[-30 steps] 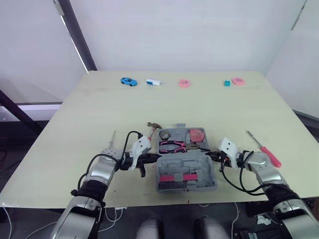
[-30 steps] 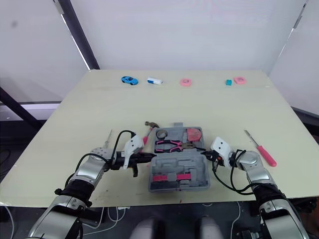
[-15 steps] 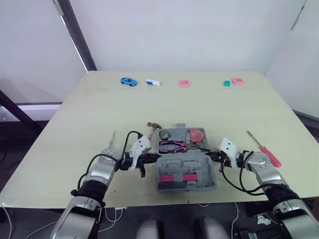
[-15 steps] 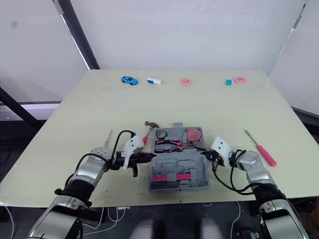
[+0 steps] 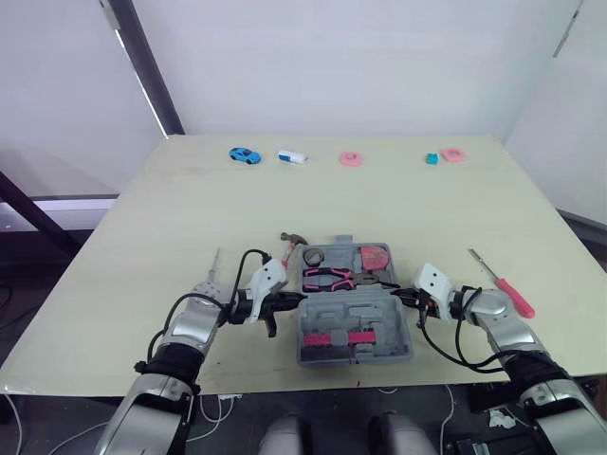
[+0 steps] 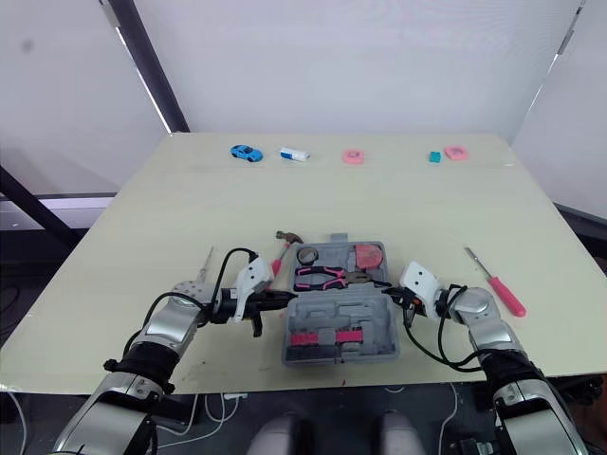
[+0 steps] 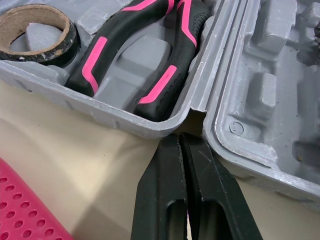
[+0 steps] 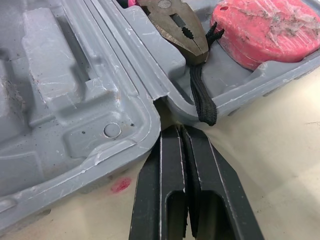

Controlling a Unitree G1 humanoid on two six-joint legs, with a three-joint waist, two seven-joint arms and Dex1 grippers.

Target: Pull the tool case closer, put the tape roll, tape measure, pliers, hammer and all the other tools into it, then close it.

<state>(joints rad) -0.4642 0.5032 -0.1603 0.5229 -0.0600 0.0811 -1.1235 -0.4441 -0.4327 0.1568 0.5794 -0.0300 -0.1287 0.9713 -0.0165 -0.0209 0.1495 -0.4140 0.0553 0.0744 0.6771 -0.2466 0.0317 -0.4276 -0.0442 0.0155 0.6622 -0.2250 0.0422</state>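
On table [image 5: 285, 209], open tool case [image 5: 357, 318], pliers [image 5: 327, 277] inside

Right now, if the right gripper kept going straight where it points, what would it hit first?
The tool case: the right gripper, fingers shut, points at the notch where its two halves join, apparently almost touching the rim. The black strap lies just beside that line.
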